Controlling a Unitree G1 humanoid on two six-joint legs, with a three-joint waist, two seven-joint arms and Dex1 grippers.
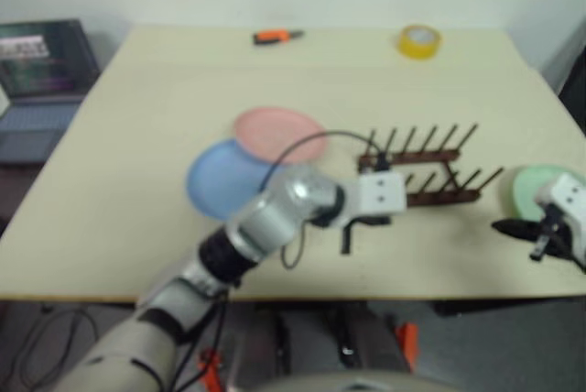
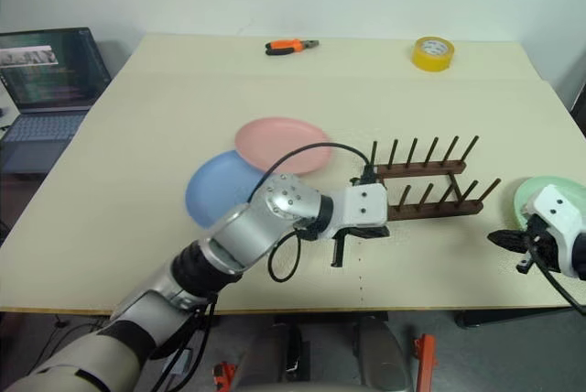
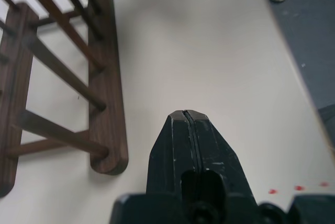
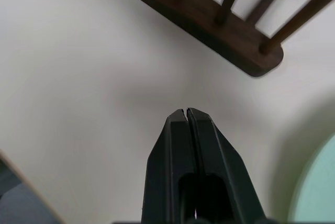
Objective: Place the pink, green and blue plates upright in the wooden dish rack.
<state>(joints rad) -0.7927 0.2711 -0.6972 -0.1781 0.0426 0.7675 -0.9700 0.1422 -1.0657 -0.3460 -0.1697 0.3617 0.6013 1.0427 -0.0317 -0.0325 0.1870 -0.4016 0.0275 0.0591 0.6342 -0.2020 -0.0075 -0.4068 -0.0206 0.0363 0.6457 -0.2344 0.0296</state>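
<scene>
The pink plate (image 2: 282,144) lies flat mid-table, its near left edge overlapping the blue plate (image 2: 222,189), also flat. At the right edge of the table the green plate (image 2: 540,196) lies flat, partly behind my right arm. The wooden dish rack (image 2: 428,190) stands empty between them. My left gripper (image 2: 337,255) is shut on nothing, just in front of the rack's left end (image 3: 107,156). My right gripper (image 2: 499,240) is shut and empty, well above the table, near the green plate (image 4: 319,192) and to the right of the rack's right end (image 4: 256,62).
A yellow tape roll (image 2: 432,52) and orange-handled pliers (image 2: 291,46) lie at the far side of the table. An open laptop (image 2: 46,76) sits off the table's left edge. The table's front edge (image 2: 302,308) runs close below both grippers.
</scene>
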